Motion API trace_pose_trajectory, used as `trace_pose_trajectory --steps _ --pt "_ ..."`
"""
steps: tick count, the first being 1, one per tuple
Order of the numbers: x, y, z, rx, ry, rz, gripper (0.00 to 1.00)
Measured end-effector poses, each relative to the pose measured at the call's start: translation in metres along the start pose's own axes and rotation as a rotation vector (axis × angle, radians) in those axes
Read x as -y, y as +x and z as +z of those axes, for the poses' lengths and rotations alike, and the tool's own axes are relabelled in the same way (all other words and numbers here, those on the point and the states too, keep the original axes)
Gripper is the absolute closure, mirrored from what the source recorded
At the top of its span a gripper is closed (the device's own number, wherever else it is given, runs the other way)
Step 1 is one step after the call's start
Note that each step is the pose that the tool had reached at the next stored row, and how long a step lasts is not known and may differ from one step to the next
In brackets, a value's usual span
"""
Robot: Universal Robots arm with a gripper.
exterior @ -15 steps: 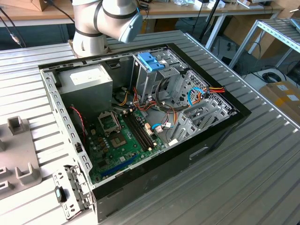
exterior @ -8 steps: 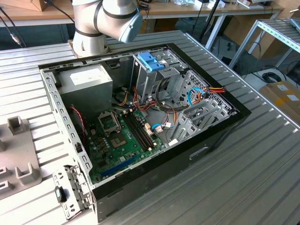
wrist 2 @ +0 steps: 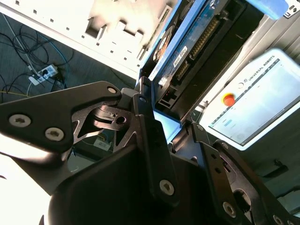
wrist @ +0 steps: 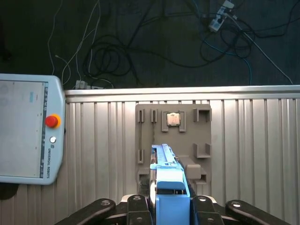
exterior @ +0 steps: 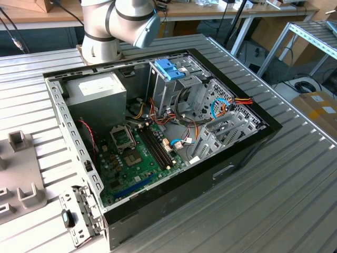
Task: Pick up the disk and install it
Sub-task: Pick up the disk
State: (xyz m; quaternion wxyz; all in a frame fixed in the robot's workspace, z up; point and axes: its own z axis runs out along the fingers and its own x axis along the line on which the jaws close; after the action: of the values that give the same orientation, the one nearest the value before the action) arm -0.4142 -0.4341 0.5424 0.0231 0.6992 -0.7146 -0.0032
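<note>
- Disk [wrist: 168,180] sits edge-on btwn the fingers of the gripper [wrist: 171,202], light-blue frame facing the first wrist cam. Jaws are closed hard on its two flat sides, nothing else held.
- Where: it hangs over a grey holder plate [wrist: 202,129] on the ribbed table [wrist: 262,154], w/ a teach pendant [wrist: 23,131] lying beside the plate. The disk's far end has cleared the plate's slots.
- Second wrist view: the connector edge and dark underside run away from the fingers [wrist 2: 145,122]. The pinch looks to be near one end only.
- Risk 1: w/ a long overhang past the pads, the disk could pivot or creep in the grip if the arm swings fast.
- Risk 2: a small chip [wrist: 173,119] rests on the plate just beyond the disk, and a low swing could knock it.
- Risk 3, exterior view: the open PC case [exterior: 210,179] is mid-frame, w/ the drive cage [exterior: 163,89] upper middle and a bare blue bracket [exterior: 169,68] on top of it. Orange/blue cables [exterior: 221,105] lie just right of the cage. A misaligned entry could snag the wires or jam on the cage rails and bend the frame.
- The arm [exterior: 124,18], at top of frame, is close behind the case, so there's little room for a wide swing.
</note>
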Motion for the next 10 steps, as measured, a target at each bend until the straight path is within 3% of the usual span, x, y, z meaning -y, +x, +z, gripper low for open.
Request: trace_pose_trajectory --steps 10 --pt "0.0064 -0.0002 0.0 -0.0034 0.0 0.0 0.63"
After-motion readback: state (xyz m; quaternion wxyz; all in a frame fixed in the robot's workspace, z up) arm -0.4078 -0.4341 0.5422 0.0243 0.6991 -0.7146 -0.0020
